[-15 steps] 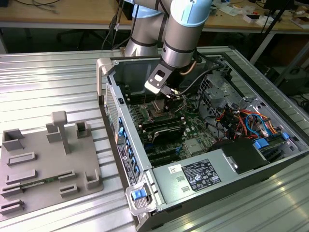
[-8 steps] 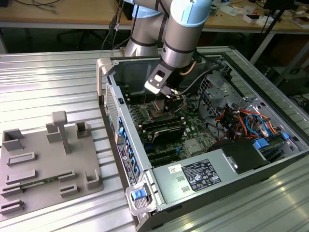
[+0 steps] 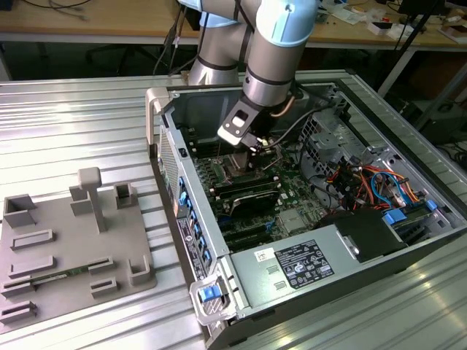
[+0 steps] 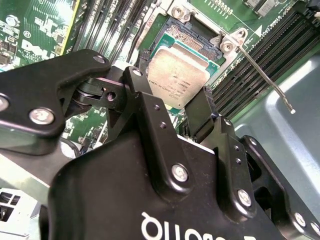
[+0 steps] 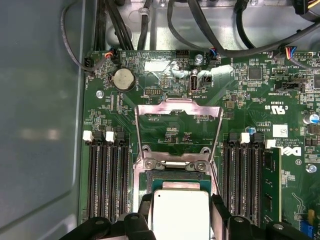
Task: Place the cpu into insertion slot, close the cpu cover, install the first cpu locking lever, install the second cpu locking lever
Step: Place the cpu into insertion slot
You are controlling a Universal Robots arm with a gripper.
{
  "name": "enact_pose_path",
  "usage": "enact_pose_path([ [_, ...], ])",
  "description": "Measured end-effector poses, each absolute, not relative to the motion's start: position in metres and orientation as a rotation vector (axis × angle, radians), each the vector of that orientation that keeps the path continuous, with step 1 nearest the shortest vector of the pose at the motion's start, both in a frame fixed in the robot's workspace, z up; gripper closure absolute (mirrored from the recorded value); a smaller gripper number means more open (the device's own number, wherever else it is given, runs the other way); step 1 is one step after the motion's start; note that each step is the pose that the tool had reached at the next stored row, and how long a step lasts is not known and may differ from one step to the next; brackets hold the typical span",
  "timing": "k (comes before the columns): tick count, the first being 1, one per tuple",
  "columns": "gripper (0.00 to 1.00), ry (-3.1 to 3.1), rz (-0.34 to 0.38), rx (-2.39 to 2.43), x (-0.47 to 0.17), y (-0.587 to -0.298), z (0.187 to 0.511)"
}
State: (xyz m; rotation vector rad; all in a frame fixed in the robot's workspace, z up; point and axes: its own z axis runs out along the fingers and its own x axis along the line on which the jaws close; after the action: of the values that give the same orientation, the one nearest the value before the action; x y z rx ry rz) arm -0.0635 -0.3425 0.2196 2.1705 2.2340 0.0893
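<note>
My gripper (image 3: 252,142) reaches down into the open computer case (image 3: 219,248). In both wrist views its black fingers (image 4: 137,85) press on two opposite edges of the cpu (image 4: 177,75), a flat silver-grey chip (image 5: 180,212). The chip sits low over the insertion slot (image 4: 192,35), whose black pin field shows beyond the chip's far edge. I cannot tell whether the chip touches the socket. The cpu cover (image 5: 180,107) is swung open, its window showing green board behind. A thin locking lever (image 4: 265,75) sticks out free beside the socket.
Long black memory slots (image 5: 105,180) flank the socket on both sides. Cables (image 3: 365,182) fill the case toward the exterior view's right, near a grey white-labelled box (image 3: 292,266). A grey fixture plate (image 3: 66,240) lies on the ribbed metal table (image 3: 73,131) at the left.
</note>
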Motion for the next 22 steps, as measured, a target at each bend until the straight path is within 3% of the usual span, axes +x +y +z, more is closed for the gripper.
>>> enact_pose_path([
  [22, 0.45, 2.234, 0.084, 2.180, -0.064, -0.343, 0.204],
])
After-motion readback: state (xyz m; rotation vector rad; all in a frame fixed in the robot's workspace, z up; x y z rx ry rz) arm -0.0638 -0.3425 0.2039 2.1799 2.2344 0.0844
